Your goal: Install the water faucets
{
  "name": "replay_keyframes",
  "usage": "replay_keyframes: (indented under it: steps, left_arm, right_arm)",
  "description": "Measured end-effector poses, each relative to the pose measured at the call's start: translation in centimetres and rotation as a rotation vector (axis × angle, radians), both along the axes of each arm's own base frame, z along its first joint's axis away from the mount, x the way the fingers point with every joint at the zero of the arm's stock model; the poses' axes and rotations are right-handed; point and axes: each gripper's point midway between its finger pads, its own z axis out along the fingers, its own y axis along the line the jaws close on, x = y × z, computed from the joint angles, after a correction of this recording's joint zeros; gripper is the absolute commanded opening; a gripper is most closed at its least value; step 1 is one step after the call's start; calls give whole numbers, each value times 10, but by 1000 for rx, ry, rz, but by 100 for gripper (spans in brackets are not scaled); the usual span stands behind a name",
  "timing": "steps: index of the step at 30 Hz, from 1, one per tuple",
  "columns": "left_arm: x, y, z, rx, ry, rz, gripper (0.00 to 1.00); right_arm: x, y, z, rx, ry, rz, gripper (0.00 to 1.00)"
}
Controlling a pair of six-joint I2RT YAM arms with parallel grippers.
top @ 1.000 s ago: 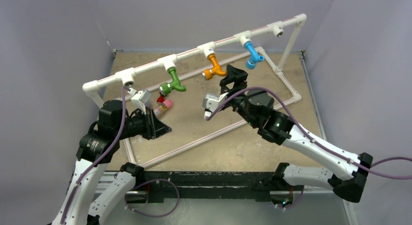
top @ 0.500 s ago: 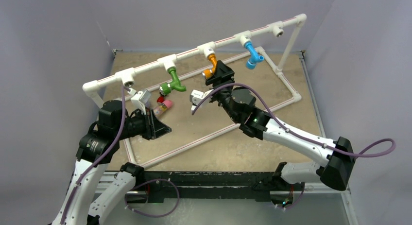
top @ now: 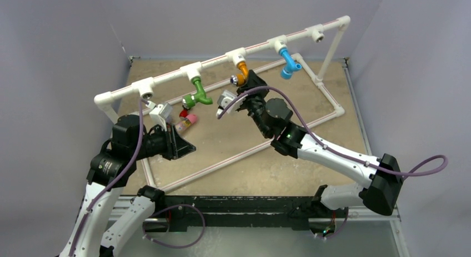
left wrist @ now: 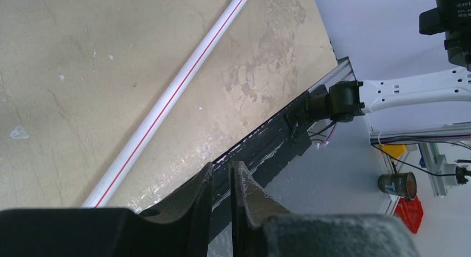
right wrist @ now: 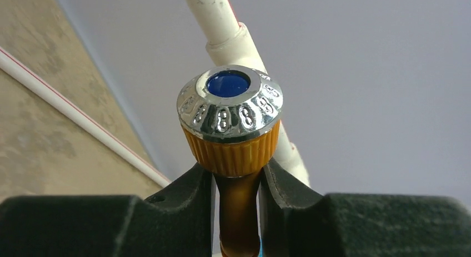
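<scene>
Your right claw (right wrist: pixel 237 176) is clamped on the orange faucet (right wrist: pixel 233 151). Its two black fingers (right wrist: pixel 189 196) press the stem from both sides, just under the ribbed orange collar and the chrome cap (right wrist: pixel 229 104) with its blue centre. From above, that right claw (top: pixel 243 79) reaches up to the orange faucet (top: pixel 242 65), which hangs from the third tee of the white pipe rail (top: pixel 166 79), counting from the left.

The green faucet (top: pixel 198 95) hangs from the tee to its left, spout turned right. The blue faucet (top: pixel 287 63) hangs from the tee to its right.

Your left claw (top: pixel 188 147) is held high over the tan surface (top: pixel 222 151) on the near left, well apart from the rail's faucets. In its wrist view the left claw (left wrist: pixel 222 182) is all but closed, with only a thin slit between the fingers (left wrist: pixel 194 204) and nothing in it. A small pink piece (top: pixel 190 119) lies on the surface below the green faucet; you cannot tell from here what it is.
</scene>
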Motion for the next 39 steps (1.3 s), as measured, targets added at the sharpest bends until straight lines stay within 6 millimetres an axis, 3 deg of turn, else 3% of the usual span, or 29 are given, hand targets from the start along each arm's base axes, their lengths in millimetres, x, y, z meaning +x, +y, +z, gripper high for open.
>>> replay_keyframes:
  steps: [7,16,21,27,29,32,36,39]
  left_arm:
    - [1,0,0,1,2,0,15]
    - [1,0,-1,1,3,0,15]
    - [0,0,-1,1,3,0,15]
    - [0,0,0,0,1,0,15]
    - [0,0,0,-1,-1,0,15]
    - [-1,0,0,-1,-3,0,15]
    - [-1,0,0,-2,-5,0,15]
    - [-1,0,-2,0,-1,0,15]
  right_arm:
    - [-4,4,-3,529,235,58,0]
    - [3,8,1,1403,684,201,0]
    - [1,13,1,1769,937,317,0]
    - [-8,13,5,2040,1154,496,0]
    - [-9,15,6,2078,1193,527,18]
    - [-10,15,7,2119,1231,545,29]
    - [-12,14,6,2124,1244,529,56]
    - [-20,8,9,2090,1240,500,71]
